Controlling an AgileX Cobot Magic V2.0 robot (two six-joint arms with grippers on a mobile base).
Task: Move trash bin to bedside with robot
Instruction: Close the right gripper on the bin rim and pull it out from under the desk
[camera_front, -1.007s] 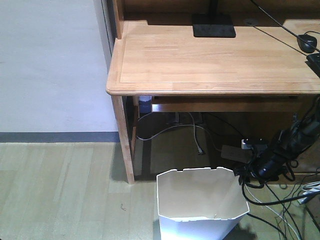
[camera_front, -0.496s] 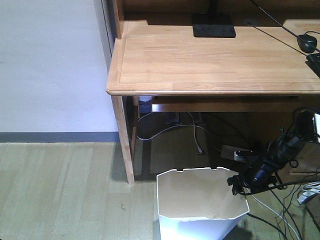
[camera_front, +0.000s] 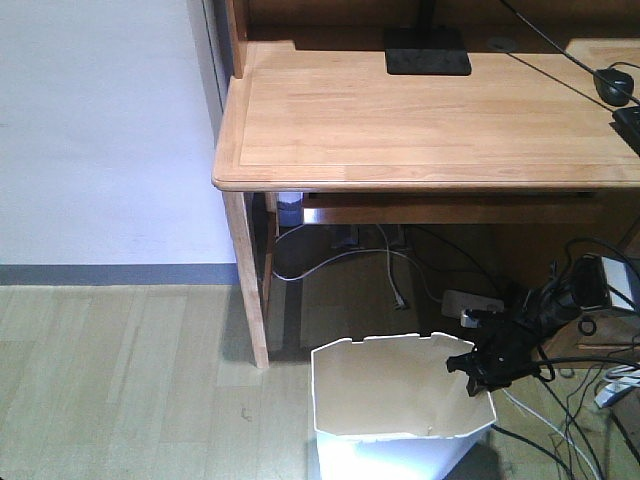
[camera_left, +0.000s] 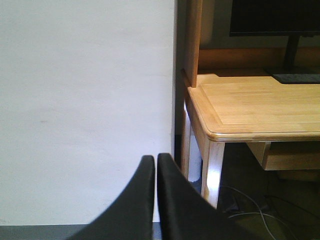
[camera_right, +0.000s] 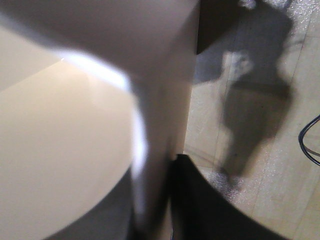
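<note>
The trash bin (camera_front: 398, 398) stands on the wood floor at the near edge of the front view, just in front of the counter's (camera_front: 420, 120) left leg. The right hand (camera_front: 480, 366) is at the bin's right rim. Its wrist view shows what the front view cannot: the white wall runs up between the fingers, with the outer finger (camera_right: 200, 207) against the wall. The inner one is lost in blur, so I cannot tell whether the clamp is made. The step in hand looks like taking hold of the rim.

Next comes a firm pinch, then a drag or carry clear of the cables (camera_front: 565, 425) lying to the right. The bed appears in no view.

The left hand (camera_left: 155, 160) shows only in its own view, closed narrow on nothing and facing the far white wall (camera_left: 85, 100).
</note>
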